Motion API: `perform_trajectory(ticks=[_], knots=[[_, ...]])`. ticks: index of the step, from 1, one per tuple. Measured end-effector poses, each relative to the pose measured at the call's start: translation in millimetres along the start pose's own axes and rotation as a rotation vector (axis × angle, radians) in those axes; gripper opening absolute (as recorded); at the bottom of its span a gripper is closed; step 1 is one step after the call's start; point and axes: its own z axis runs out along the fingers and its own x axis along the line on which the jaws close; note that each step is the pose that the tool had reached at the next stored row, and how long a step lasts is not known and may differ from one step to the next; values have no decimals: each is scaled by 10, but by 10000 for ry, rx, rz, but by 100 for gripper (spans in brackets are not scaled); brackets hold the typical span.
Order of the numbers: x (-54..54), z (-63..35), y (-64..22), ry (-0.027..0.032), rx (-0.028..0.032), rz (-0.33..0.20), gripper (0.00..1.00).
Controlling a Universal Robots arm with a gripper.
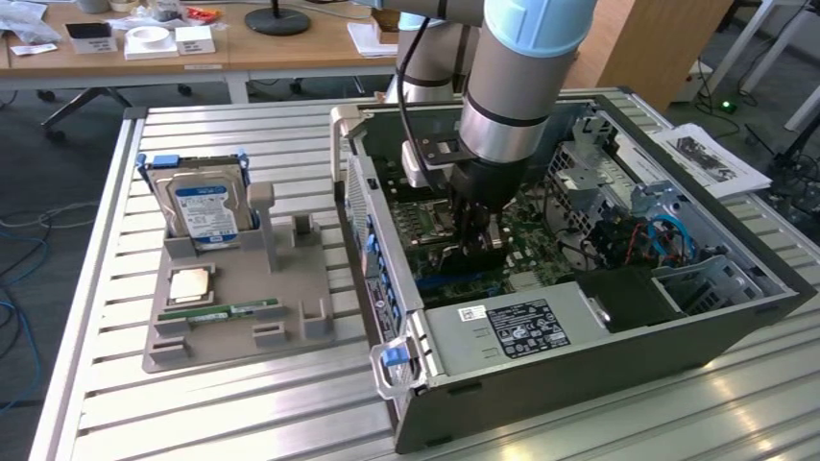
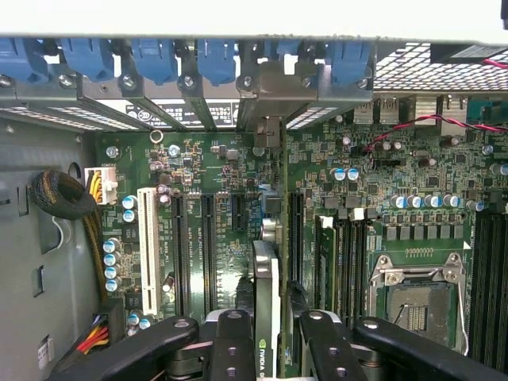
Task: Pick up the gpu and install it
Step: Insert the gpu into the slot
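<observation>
The gpu stands edge-on inside the open computer case, a thin dark card upright over the motherboard's expansion slots. Its silver end bracket sits at the case's rear slot row, among the blue clips. My gripper straddles the card's top edge from above, one black jaw on each side. In the exterior view the gripper reaches straight down into the middle of the case, and the arm hides the card there.
The empty CPU socket and the memory slots lie beside the card. Left of the case in the exterior view, a grey parts stand holds a hard drive, a processor chip and a green memory stick. All of it rests on a slatted metal table.
</observation>
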Motion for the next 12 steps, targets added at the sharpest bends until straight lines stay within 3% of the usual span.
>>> perform_trajectory(ticks=[12], knots=[[0, 0, 0, -2, -3, -46, 27]])
